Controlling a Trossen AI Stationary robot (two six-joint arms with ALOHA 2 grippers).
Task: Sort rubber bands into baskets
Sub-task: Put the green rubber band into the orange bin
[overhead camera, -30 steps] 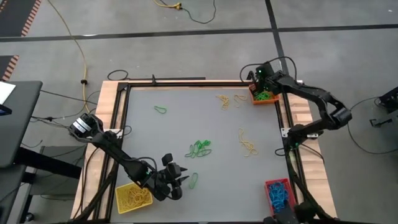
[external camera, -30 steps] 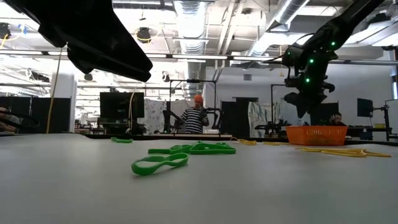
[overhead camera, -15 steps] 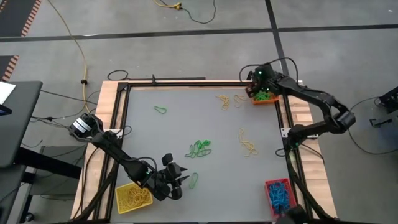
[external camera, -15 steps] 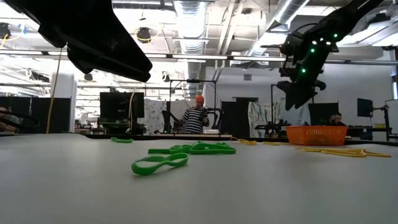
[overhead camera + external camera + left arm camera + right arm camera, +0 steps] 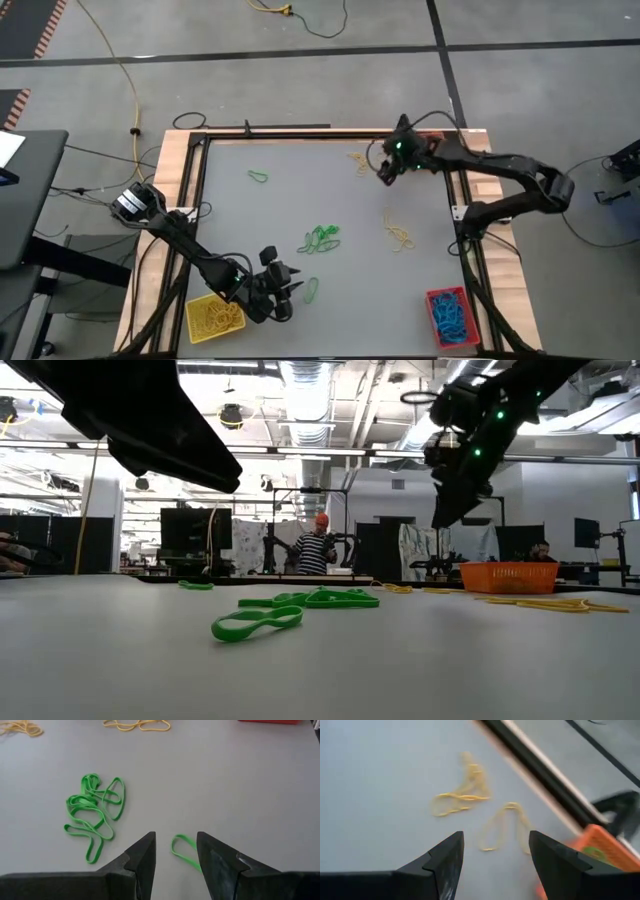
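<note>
We see two dark, jointed arms. The right arm (image 5: 480,165) carries green indicator lights and a thin looping cable near its wrist. The left arm (image 5: 190,250) has a pale cylindrical base joint. Each ends in two black angular fingers (image 5: 142,865).

I see a grey concrete floor (image 5: 300,80) around the rig, crossed by dark seams, with a yellow cable (image 5: 120,70) trailing over it. Beyond the surface, the low view gives me a workshop: ceiling ducts (image 5: 310,385), strip lights (image 5: 330,452), dark monitors (image 5: 195,530), and a person (image 5: 316,548) standing in a striped top.
</note>
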